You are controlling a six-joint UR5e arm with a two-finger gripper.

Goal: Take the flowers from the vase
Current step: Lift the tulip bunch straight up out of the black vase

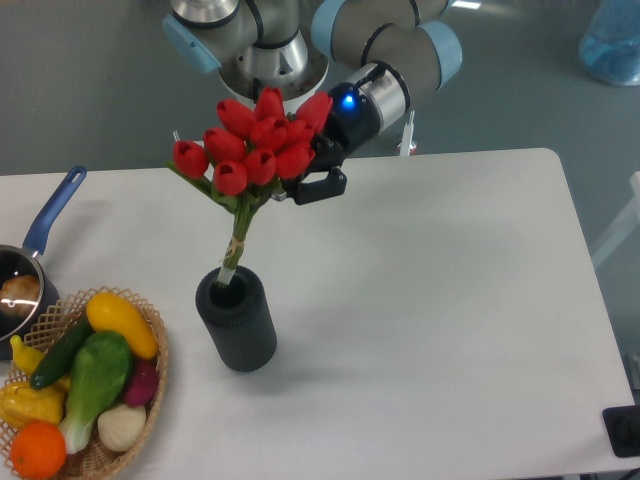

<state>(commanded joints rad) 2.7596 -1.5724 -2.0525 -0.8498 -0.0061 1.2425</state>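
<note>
A: Where are the tulips?
B: Red tulips (258,145) are up above the vase (236,320), bunch tilted, heads leaning upper right. Stems run down-left; pale band about halfway down. Bottom stem ends sit at the vase mouth. Can't tell from this angle if they're just inside the rim or just over it.

A: End effector?
B: End effector (312,180) is at the right side of the flower heads, black fingers partly hidden behind the buds. Looks clamped on the tulips at the head end, though the contact point itself is blocked by petals. Blue light lit on the wrist.

A: Vase?
B: Upright on the white table (450,300), dark ribbed cylinder, front-left area, well apart from the end effector.

A: Anything else around?
B: Wicker basket (150,330) just left of the vase, near but not touching: yellow squash, green vegetables, an orange, a pale bulb and a purple piece. Blue-handled pan (35,250) at the far left edge. Blue translucent object at the top right corner, off the table.
</note>
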